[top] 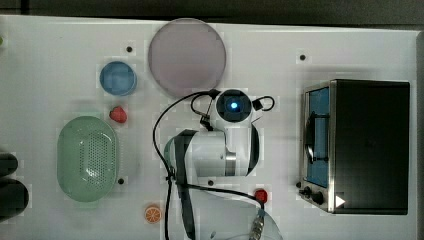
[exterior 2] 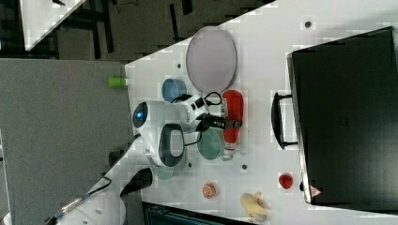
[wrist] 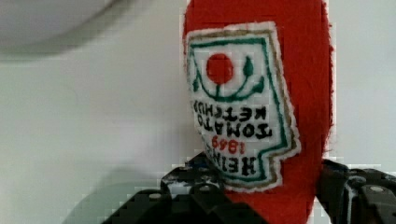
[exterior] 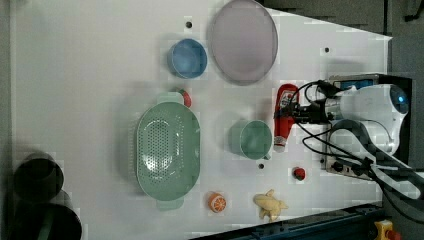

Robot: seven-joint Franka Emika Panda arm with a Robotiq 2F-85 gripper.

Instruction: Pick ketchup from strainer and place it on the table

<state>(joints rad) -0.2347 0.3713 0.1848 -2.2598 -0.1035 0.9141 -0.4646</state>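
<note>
Left view puts my gripper point(exterior: 292, 114) clamped across the ketchup point(exterior: 284, 116), which is held above the table point(exterior: 80, 85) just right of the green cup point(exterior: 254, 139) and well right of the strainer point(exterior: 167, 150). Wrist view has my fingers point(wrist: 201, 189) pressing either side of the red bottle, its label facing the camera.

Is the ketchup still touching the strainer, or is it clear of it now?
Apart. In the left view the ketchup is held beyond the green cup, with bare table between it and the empty strainer.
</note>
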